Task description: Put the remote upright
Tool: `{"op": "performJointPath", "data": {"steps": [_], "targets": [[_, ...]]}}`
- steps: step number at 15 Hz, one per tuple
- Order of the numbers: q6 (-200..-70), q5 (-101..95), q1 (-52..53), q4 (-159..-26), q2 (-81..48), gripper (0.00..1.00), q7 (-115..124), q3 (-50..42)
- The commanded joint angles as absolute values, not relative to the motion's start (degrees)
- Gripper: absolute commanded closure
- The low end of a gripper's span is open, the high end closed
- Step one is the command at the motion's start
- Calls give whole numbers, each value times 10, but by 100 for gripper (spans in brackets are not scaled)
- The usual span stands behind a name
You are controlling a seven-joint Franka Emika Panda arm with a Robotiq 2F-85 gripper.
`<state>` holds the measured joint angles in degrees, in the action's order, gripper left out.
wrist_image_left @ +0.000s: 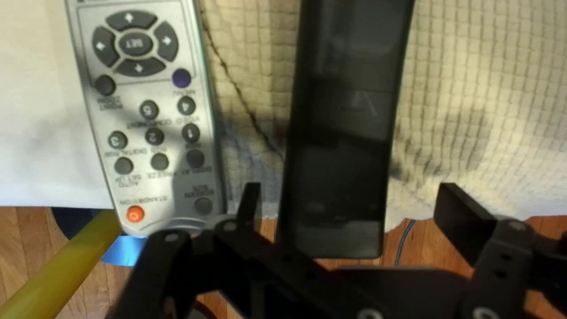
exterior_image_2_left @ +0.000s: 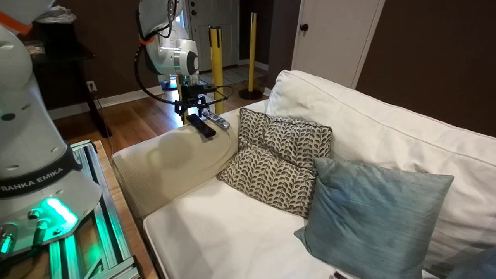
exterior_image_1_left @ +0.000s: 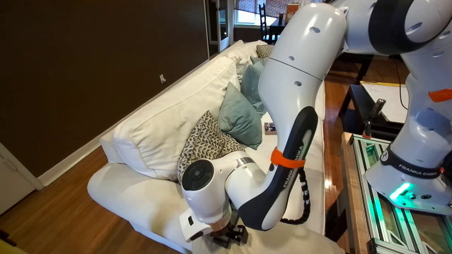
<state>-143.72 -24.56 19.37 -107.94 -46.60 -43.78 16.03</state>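
The remote, a slim black bar, lies flat on the sofa's armrest. It also shows in an exterior view; in an exterior view where the arm is in front, I cannot make it out. One end overhangs the armrest's outer edge. My gripper is open, with one finger on each side of that end and a gap on both sides. The gripper also shows in both exterior views. Nothing is held.
A light grey remote with buttons lies beside the black one, close to one finger. A patterned cushion and a blue cushion lean on the sofa back. A yellow post stands on the floor beyond the armrest.
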Motion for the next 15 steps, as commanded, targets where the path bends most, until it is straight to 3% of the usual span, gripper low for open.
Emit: {"op": "performJointPath", "data": {"steps": [1,2,3,4,9,15], "targets": [[-1438,-243,185,-1077,-469,1,-455,169],[-1438,-243,185,-1076,-470,7,-457,169],[-1438,-242,184,-1075,-471,26,-460,170],[-1439,-243,184,-1075,-471,30,-461,170],[-1438,-242,183,-1073,-470,68,-468,170],[-1494,-230,138,-1141,-428,68,-506,200]]}}
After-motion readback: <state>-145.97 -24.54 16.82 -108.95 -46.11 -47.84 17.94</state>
